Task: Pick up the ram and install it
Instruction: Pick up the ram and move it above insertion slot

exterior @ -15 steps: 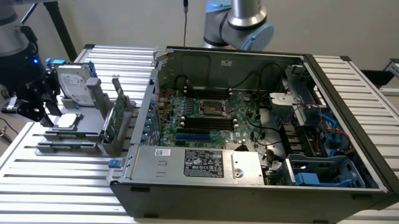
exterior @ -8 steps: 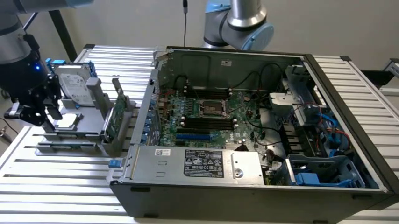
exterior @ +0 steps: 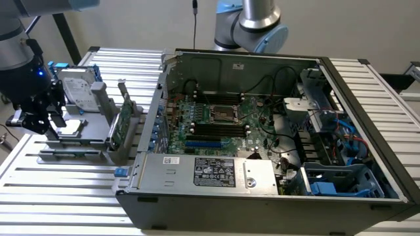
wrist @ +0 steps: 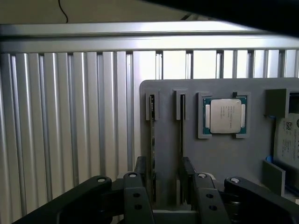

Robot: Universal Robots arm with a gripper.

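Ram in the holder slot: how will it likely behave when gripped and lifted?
Seen edge-on, the ram is a thin board: probably light, fairly stiff, but fragile. It stands on edge in the gray holder, so it would likely tip over without that support.

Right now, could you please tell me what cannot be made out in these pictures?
- Ram stick: edge-on in the wrist view, chips hidden, one end behind the gripper.
- Hard drive: cut off by the wrist view's edge.
- Processor lettering: too small to read.
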